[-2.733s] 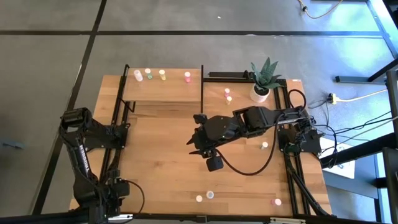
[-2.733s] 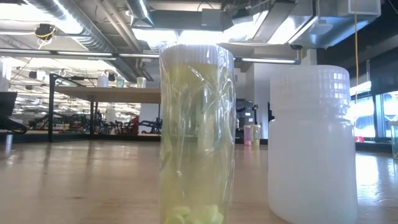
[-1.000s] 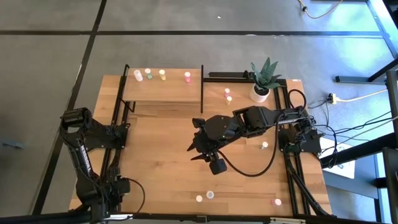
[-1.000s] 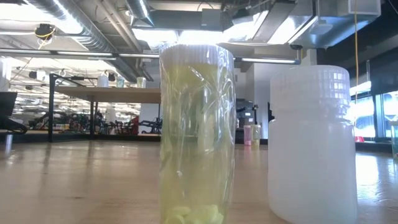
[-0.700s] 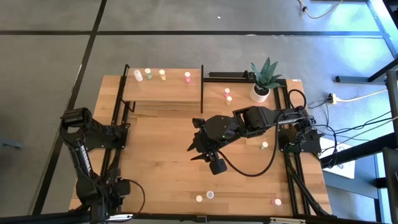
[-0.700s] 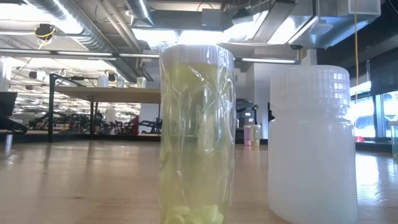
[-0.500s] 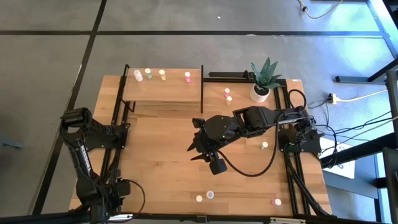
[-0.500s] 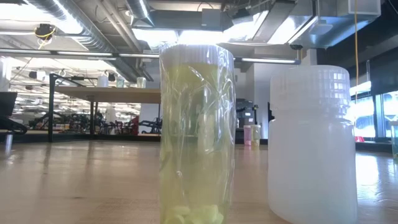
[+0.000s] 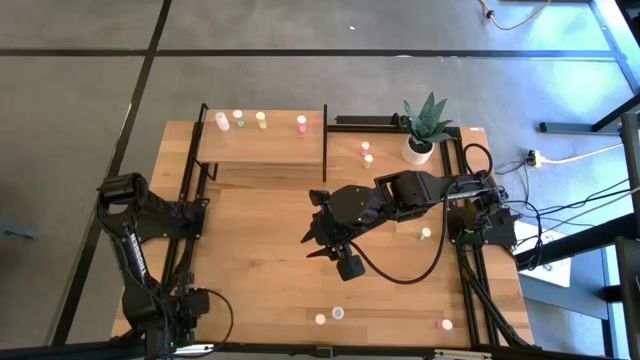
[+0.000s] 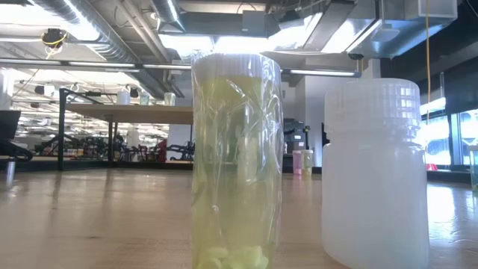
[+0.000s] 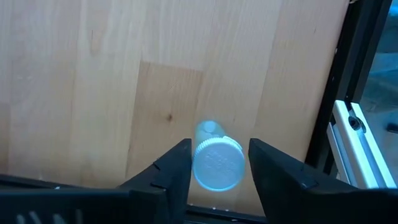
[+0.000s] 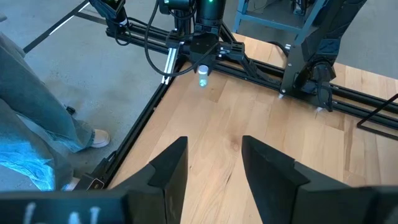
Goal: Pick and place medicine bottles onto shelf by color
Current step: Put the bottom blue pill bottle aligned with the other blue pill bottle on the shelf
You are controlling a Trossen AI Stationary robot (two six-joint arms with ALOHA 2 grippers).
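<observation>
A white-topped medicine bottle [image 11: 217, 163] stands at the table's near left corner, between the fingers of my left gripper [image 11: 219, 144], which points down over it; both also show in the right wrist view, the bottle [image 12: 203, 76] under the gripper [image 12: 203, 62]. The shelf [image 9: 260, 148] at the far left carries white [image 9: 222, 121], green [image 9: 239, 120], yellow [image 9: 261, 119] and pink [image 9: 301, 122] bottles. My right gripper [image 12: 214, 168] hangs open and empty above the table's middle [image 9: 322, 238]. Other bottles stand on the table near the front edge [image 9: 338, 312] and at the right [image 9: 426, 234]. My left gripper's fingers [image 11: 180, 168] stand close on two opposite sides of the bottle's white cap [image 11: 202, 165], coming from above and pointing down. I cannot tell whether they touch it. The bottle stands upright on the table.
A potted plant [image 9: 422, 140] stands at the far right, two small bottles [image 9: 366, 153] beside it. Black frame rails [image 11: 329, 112] run along the table's sides. A yellowish bottle [image 10: 237, 161] and a white one [image 10: 376, 172] fill the low view. A person's leg [image 12: 31, 118] shows beyond the table.
</observation>
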